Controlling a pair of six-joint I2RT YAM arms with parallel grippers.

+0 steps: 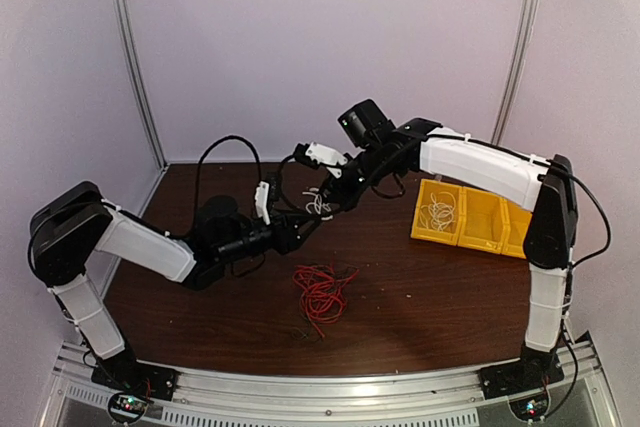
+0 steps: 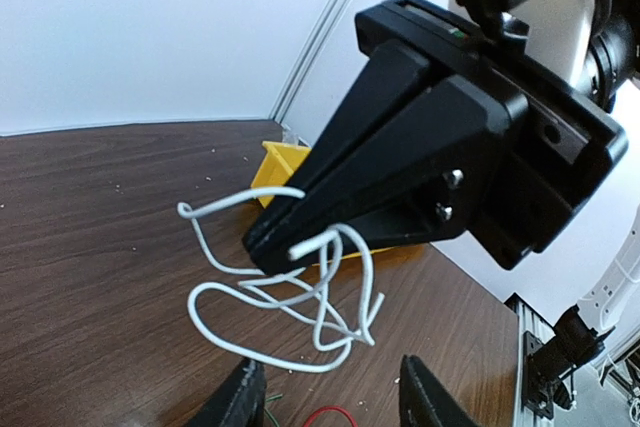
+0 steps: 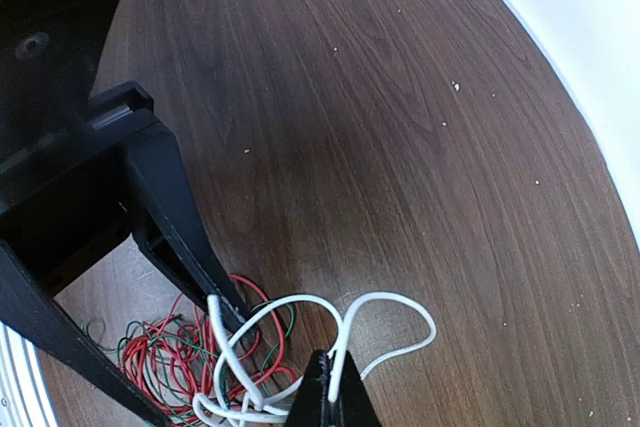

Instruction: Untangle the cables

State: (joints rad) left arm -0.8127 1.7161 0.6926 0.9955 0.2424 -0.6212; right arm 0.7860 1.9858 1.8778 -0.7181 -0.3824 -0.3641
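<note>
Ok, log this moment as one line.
right gripper: shut on white cable, held aloft | left gripper: open, near it | red cable: on table

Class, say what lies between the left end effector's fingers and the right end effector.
The tangled white cable, gripped by the right end effector, in the left wrist view.

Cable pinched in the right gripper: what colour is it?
The cable is white, best seen in the left wrist view.
</note>
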